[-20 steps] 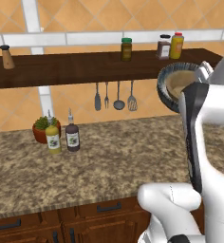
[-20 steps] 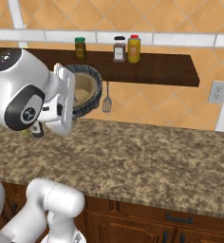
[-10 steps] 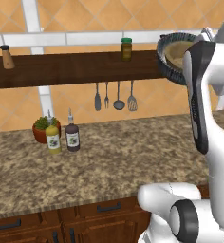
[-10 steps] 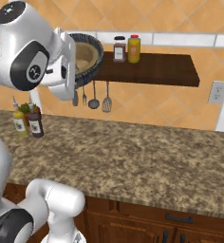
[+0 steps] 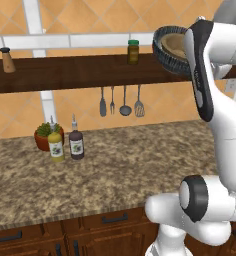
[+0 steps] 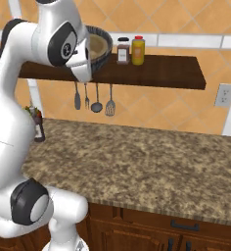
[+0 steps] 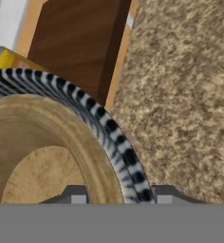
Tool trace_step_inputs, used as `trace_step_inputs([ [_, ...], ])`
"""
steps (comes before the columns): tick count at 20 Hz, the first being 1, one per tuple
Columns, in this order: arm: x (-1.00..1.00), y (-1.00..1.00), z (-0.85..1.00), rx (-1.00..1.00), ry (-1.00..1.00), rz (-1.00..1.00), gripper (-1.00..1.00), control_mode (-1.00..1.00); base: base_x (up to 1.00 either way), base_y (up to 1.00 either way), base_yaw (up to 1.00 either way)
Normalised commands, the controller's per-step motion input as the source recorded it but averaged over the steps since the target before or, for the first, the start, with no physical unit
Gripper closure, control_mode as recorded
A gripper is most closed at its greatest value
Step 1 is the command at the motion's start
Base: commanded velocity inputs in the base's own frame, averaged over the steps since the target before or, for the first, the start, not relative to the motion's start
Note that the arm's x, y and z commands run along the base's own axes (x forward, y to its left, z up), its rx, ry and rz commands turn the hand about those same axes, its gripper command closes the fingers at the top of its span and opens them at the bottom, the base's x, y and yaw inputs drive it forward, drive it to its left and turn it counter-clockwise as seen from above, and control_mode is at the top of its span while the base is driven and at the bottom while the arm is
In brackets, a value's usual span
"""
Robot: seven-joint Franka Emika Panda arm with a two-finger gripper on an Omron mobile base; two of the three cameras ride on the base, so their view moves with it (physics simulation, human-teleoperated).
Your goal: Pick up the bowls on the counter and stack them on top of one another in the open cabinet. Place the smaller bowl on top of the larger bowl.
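Overhanging shelf edge [image 6: 137, 78]: larger bowl [image 6: 102, 48]

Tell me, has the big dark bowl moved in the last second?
Yes. The larger bowl has risen from below the open cabinet to shelf level, judged against its front edge.

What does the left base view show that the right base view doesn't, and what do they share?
Left base view alone: a green-lidded jar on the open cabinet, two shakers at its left end, and a yellow bottle on the counter.

Right base view alone: a dark spice jar and a yellow jar on the shelf.

Both: the larger bowl with the smaller bowl nested inside, raised level with the shelf, plus the hanging utensils.
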Motion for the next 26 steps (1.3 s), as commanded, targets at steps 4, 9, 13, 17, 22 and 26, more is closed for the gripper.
trace_step_inputs([
  [4,0.96,0.01,-0.2,0.01,0.01,0.01,1.0,-1.0,0.0,0.0,0.0],
  [9,0.65,0.0,-0.3,0.0,0.0,0.0,1.0,-1.0,0.0,0.0,0.0],
  [13,0.61,0.0,-0.37,0.0,0.0,0.0,1.0,-1.0,0.0,0.0,0.0],
  [17,0.53,0.0,-0.18,0.0,0.0,0.0,1.0,-1.0,0.0,0.0,0.0],
  [22,0.51,0.01,-0.13,0.0,0.0,0.0,1.0,-1.0,0.0,0.0,0.0],
  [26,0.23,0.09,-0.13,0.0,0.0,0.0,-1.0,-1.0,0.0,0.0,0.0],
])
